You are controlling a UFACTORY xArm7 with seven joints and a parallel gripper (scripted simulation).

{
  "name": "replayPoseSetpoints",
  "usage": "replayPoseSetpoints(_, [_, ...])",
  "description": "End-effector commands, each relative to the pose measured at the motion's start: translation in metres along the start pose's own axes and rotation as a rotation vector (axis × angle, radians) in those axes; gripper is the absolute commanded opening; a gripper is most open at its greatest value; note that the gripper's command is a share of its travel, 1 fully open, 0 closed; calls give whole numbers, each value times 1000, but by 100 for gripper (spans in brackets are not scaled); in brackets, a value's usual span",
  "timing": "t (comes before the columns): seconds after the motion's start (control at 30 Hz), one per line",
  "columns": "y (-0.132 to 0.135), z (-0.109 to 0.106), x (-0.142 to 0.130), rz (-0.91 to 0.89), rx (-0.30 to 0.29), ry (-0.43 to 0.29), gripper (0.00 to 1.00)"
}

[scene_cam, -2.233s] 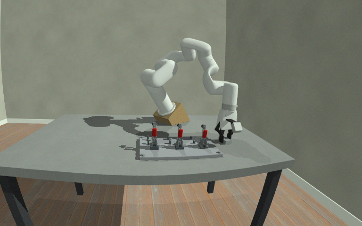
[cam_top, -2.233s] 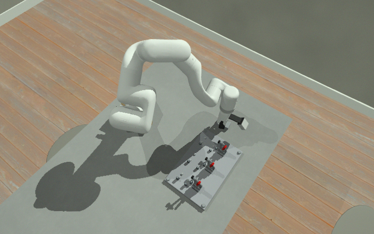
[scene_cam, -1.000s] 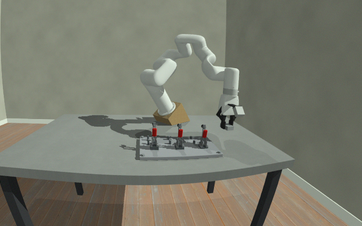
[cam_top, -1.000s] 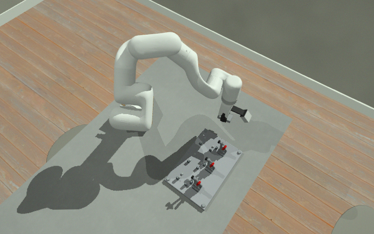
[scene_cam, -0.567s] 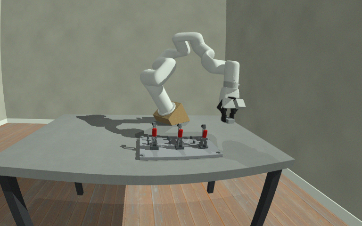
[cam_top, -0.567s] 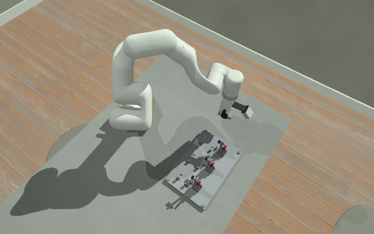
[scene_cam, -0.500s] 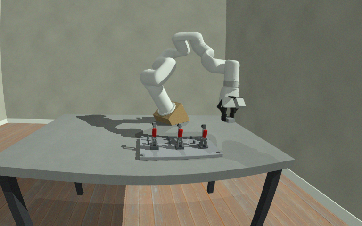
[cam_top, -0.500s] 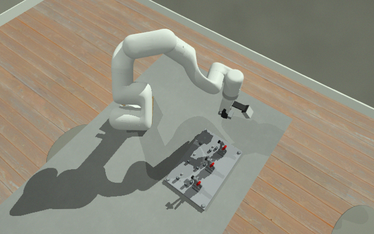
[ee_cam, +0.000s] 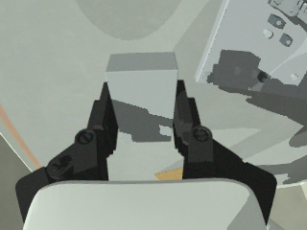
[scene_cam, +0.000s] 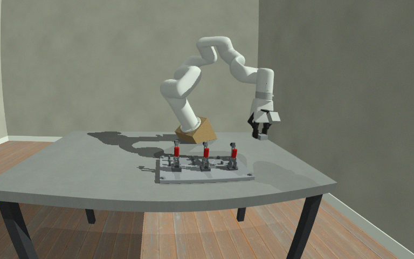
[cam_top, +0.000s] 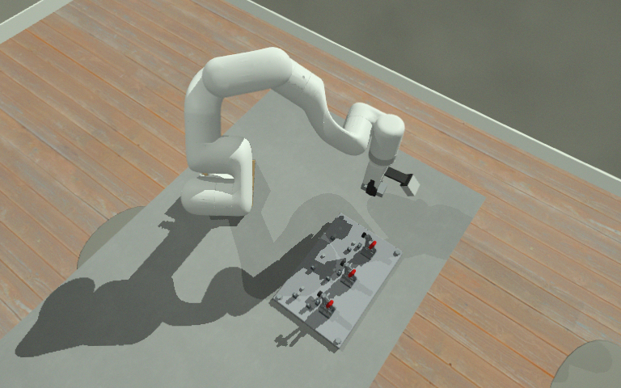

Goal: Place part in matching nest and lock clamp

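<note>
The part, a plain grey block (cam_top: pixel 380 191) (scene_cam: pixel 262 136) (ee_cam: pixel 141 88), is gripped between the two black fingers and hangs above the table, off the fixture's far right corner in the exterior view. My gripper (scene_cam: pixel 261 132) (ee_cam: pixel 144 95) is shut on it. The fixture plate (cam_top: pixel 348 317) (scene_cam: pixel 202 176) (ee_cam: pixel 230 38) carries three nests in a row. Their clamps have red handles: right (cam_top: pixel 373 244) (scene_cam: pixel 234 153), middle (cam_top: pixel 352 272) (scene_cam: pixel 206 152) and left (cam_top: pixel 330 303) (scene_cam: pixel 176 151). All three bars look raised, with black tips up. No part is seen in the nests; pad spacing is too small to read.
Small pads and blocks stand up from the plate beside each clamp, and bolts (cam_top: pixel 396 252) (scene_cam: pixel 249 175) sit at its corners. The arm's wooden base block (scene_cam: pixel 199 133) is behind the plate. The arm's shadow darkens part of the plate. The table's edge (scene_cam: pixel 158 205) runs along the front.
</note>
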State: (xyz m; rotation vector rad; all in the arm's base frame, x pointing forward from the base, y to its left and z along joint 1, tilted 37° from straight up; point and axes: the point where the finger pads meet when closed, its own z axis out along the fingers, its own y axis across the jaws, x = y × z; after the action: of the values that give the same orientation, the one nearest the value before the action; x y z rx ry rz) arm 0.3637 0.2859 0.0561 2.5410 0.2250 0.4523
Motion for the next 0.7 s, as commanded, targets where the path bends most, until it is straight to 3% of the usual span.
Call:
replayPoseSetpoints(0.0, [-2,-6,4,0,8,14,0])
replayPoseSetpoints(0.3, [-2,-6,4,6,8,14,0])
replayPoseSetpoints(0.67, [-2,-6,4,169,9,13,0])
